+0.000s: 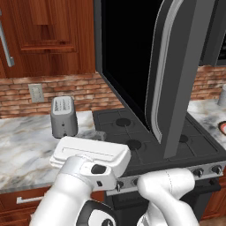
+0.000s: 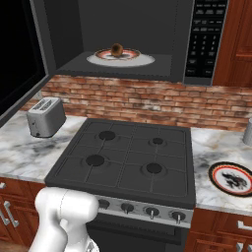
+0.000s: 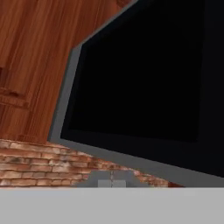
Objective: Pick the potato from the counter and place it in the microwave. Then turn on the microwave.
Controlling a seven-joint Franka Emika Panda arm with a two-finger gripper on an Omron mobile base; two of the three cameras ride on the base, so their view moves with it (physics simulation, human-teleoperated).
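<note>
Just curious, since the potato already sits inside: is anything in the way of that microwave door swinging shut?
Nothing visible blocks it. The potato rests on a plate well inside the microwave, and the open door hangs over the stovetop with free space behind it.

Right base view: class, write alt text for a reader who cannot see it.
The microwave above the black stovetop stands open, with the potato on a plate inside it. Below, the marble counter holds a silver toaster at left and a patterned plate at right, against a brick wall.
</note>
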